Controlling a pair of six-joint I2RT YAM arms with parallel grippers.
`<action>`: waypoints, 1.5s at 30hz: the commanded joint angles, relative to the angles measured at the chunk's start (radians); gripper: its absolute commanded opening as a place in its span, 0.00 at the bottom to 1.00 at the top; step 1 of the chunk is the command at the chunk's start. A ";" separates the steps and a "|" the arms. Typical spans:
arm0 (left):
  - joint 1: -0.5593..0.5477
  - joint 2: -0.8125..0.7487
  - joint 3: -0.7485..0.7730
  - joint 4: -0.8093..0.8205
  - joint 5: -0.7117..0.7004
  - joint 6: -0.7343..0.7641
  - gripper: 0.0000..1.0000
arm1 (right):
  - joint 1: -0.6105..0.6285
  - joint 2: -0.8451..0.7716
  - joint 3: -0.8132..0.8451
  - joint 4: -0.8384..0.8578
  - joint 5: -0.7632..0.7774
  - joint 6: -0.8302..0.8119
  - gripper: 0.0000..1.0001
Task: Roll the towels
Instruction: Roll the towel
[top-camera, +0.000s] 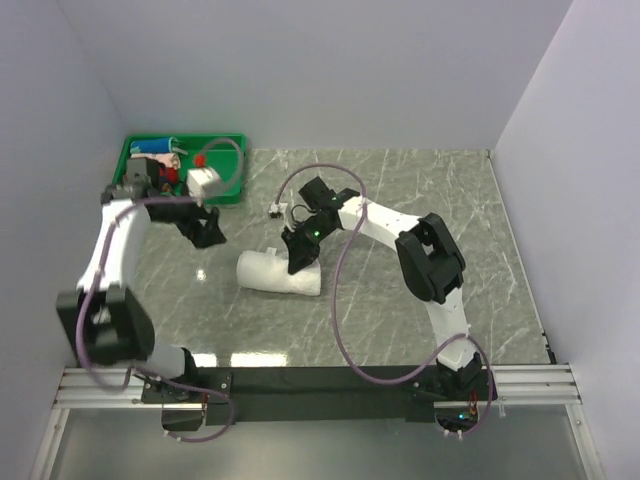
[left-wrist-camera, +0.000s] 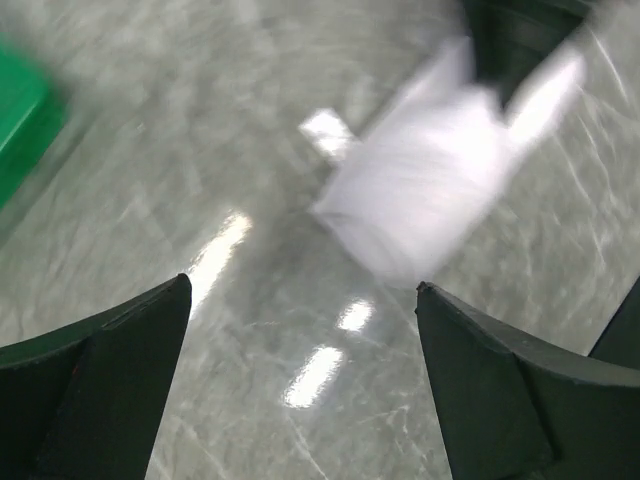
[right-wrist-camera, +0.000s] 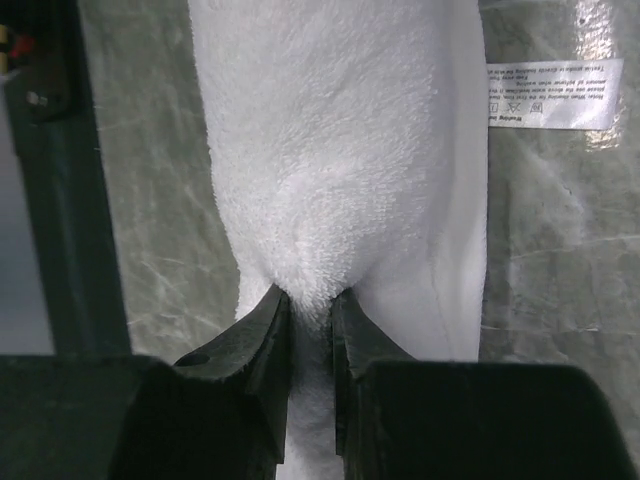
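The white terry towel (top-camera: 272, 272) lies rolled up on the marble table, left of centre. My right gripper (top-camera: 300, 258) is shut on the roll's right end; in the right wrist view the fingers pinch a fold of the towel (right-wrist-camera: 330, 150) between them at the gripper (right-wrist-camera: 310, 300). My left gripper (top-camera: 208, 238) is open and empty, hovering left of and behind the roll. The left wrist view is blurred and shows the towel (left-wrist-camera: 420, 190) ahead beyond the open gripper (left-wrist-camera: 303, 290).
A green tray (top-camera: 232, 190) with small colourful cloths stands at the back left, close behind the left arm. The towel's care label (right-wrist-camera: 550, 95) lies flat on the table beside the roll. Walls enclose the table.
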 joint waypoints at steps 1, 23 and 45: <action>-0.144 -0.224 -0.222 0.124 -0.046 0.127 0.99 | -0.001 0.147 -0.006 -0.207 -0.038 0.018 0.00; -0.934 -0.417 -0.918 0.914 -0.649 0.140 0.99 | -0.030 0.421 0.232 -0.454 -0.115 -0.076 0.00; -0.887 -0.479 -0.970 0.773 -0.645 0.108 0.98 | 0.035 0.508 0.282 -0.386 0.060 -0.014 0.00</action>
